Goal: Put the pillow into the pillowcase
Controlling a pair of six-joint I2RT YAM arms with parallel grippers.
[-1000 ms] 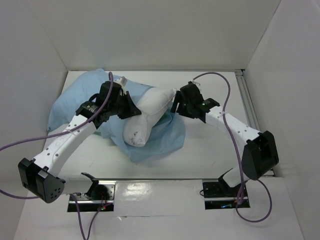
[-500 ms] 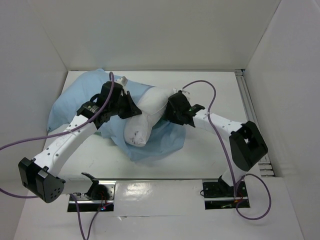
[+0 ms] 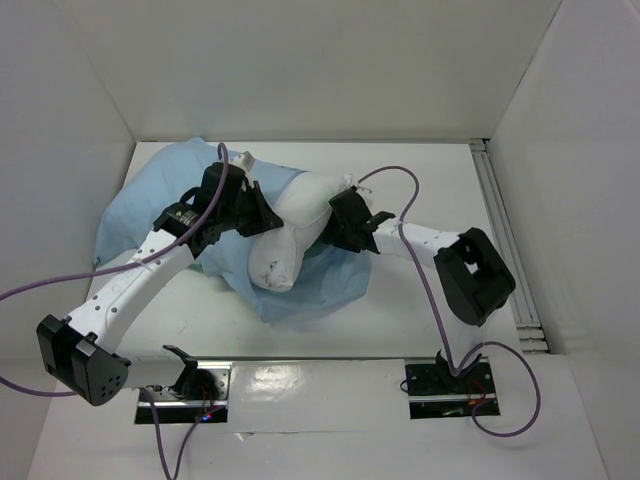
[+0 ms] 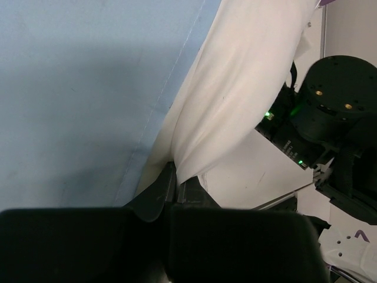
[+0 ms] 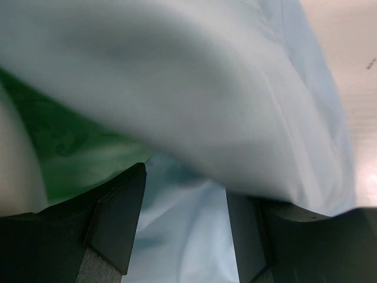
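Note:
The white pillow [image 3: 295, 225] lies slanted on the pale blue pillowcase [image 3: 150, 205], which is spread out and crumpled under it. My left gripper [image 3: 262, 215] is at the pillow's left side and is shut on a fold of the pillow's white fabric [image 4: 235, 88], with the blue pillowcase [image 4: 76, 88] right beside it. My right gripper [image 3: 335, 225] is open and pressed in low at the pillow's right end. Pale blue cloth [image 5: 188, 247] lies between its fingers [image 5: 118, 218], a pale fold hangs above, and sea-green lining [image 5: 53, 138] shows at the left.
White walls enclose the table [image 3: 430, 180] at the back and on both sides. A metal rail [image 3: 500, 220] runs along the right edge. Purple cables loop over both arms. The right arm's body [image 4: 330, 106] shows close by in the left wrist view.
My right arm has swung left and folded in, bringing its open gripper against the pillow's right end. The pillow has shifted slightly. The left gripper has kept its hold.

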